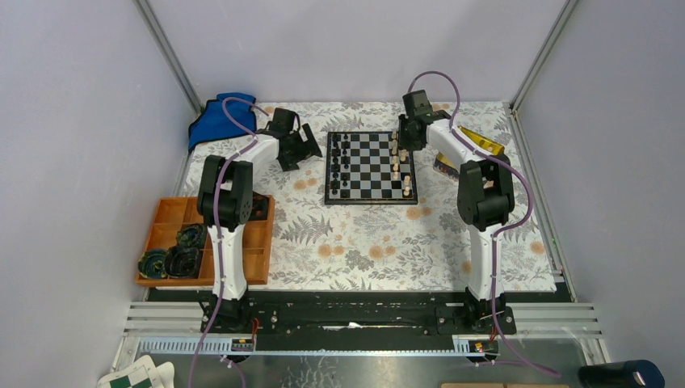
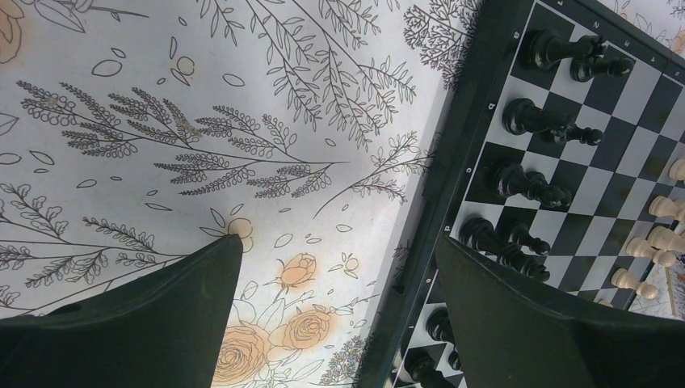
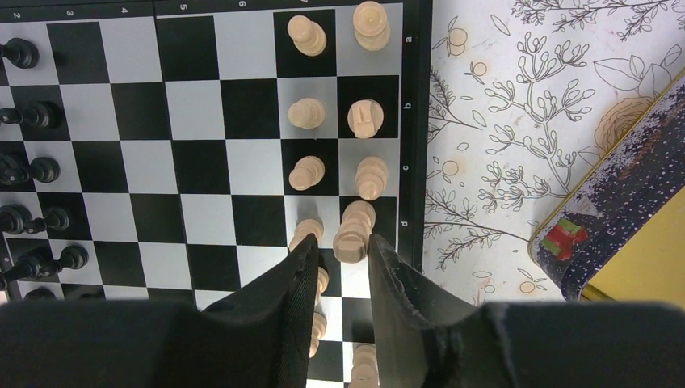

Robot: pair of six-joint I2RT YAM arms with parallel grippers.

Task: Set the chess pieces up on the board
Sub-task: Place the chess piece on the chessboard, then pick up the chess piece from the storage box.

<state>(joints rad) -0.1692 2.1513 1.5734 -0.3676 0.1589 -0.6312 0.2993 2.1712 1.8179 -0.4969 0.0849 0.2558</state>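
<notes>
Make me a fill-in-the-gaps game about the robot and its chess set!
1. In the top view, the black chess pieces stand on the ___ side of the board.
2. The hand above the pale chess pieces belongs to the ___ arm.
3. The cloth in the far corner is ___.
4. The left hand is over the tablecloth, holding ___.

Missing words: left, right, blue, nothing.
</notes>
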